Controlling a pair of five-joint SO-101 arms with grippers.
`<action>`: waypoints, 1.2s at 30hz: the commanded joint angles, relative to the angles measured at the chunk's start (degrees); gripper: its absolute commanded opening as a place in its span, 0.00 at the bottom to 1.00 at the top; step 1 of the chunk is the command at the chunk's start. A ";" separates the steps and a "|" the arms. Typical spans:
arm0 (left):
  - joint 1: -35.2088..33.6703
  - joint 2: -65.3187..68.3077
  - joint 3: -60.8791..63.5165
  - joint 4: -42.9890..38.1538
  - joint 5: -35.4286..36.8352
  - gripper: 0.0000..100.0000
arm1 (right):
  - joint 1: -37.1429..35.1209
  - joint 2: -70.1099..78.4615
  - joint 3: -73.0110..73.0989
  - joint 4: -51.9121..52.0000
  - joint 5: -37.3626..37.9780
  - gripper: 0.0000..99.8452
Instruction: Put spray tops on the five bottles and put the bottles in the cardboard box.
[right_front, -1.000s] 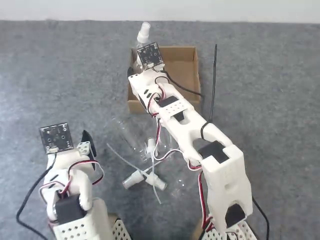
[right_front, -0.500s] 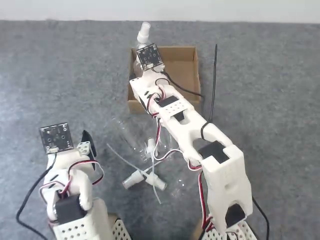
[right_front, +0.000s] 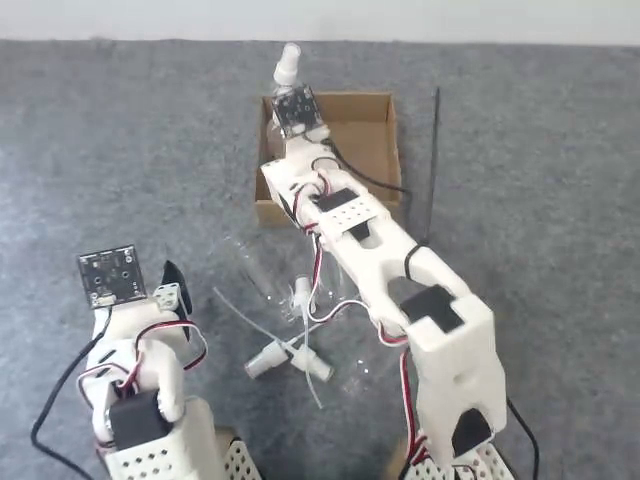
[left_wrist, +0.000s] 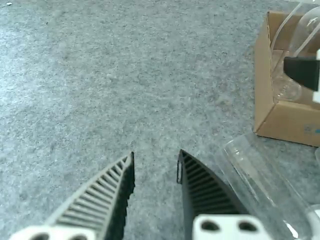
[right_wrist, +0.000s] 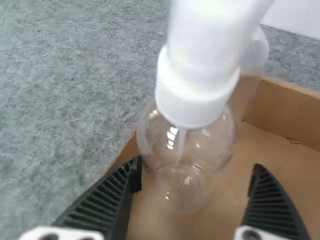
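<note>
Cardboard box (right_front: 366, 146) on grey carpet (right_front: 120, 150)

Bottle (right_wrist: 185, 150) in box (right_front: 362, 98) corner; tops (right_front: 272, 357) before it.

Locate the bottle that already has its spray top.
In the high view, the capped bottle stands in the far-left corner of the cardboard box, between the open fingers of the right tool.

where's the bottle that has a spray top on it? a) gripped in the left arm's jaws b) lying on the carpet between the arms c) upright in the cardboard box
c: the bottle with its white spray top stands upright inside the cardboard box, between the open jaws of the right gripper.
</note>
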 joint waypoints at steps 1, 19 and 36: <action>-0.26 -0.62 -0.48 -1.49 -0.18 0.13 | -0.13 -8.31 -4.04 5.32 -0.62 0.35; -0.35 -0.62 -0.66 -1.23 -0.18 0.13 | -0.13 -27.12 -3.87 35.21 -0.70 0.34; -2.02 -0.62 -0.75 -1.58 -0.18 0.13 | -5.32 -40.13 -3.78 73.63 -0.88 0.34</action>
